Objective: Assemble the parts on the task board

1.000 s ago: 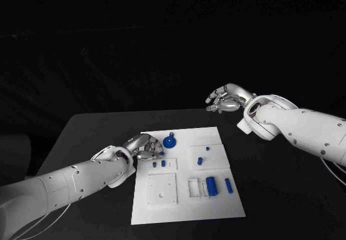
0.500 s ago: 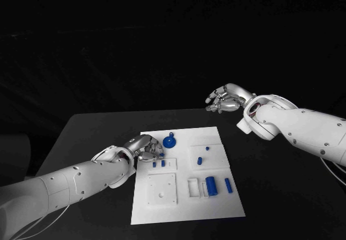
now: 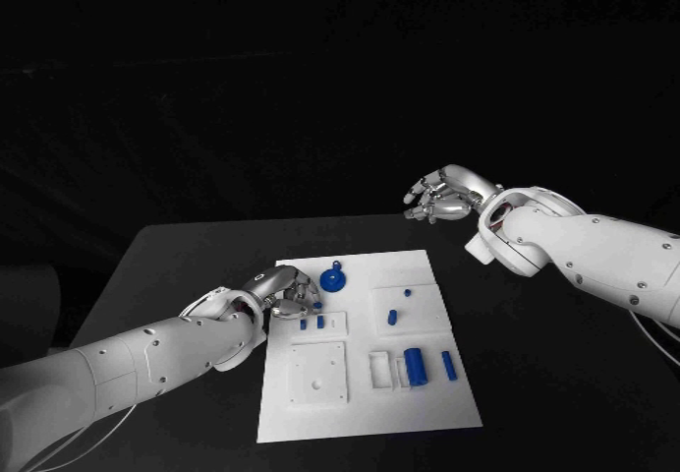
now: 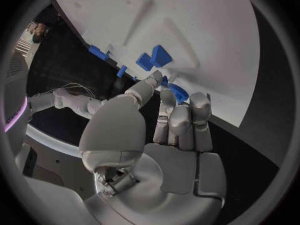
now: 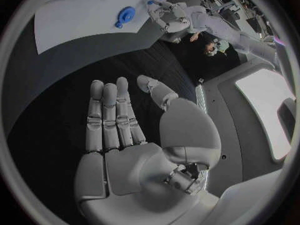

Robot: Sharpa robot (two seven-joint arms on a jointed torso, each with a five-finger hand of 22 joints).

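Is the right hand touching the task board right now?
Apart. Head view shows the right hand raised beyond the task board's far edge, bare table between them.

Black table under white plate; dark backdrop behind, far edge straight.

The head camera looks down from above at the black table with the white task board at its centre. The left wrist camera sits close behind the left hand, facing the board's edge. The right wrist camera sits behind the right hand, farther off. All three views share the board.
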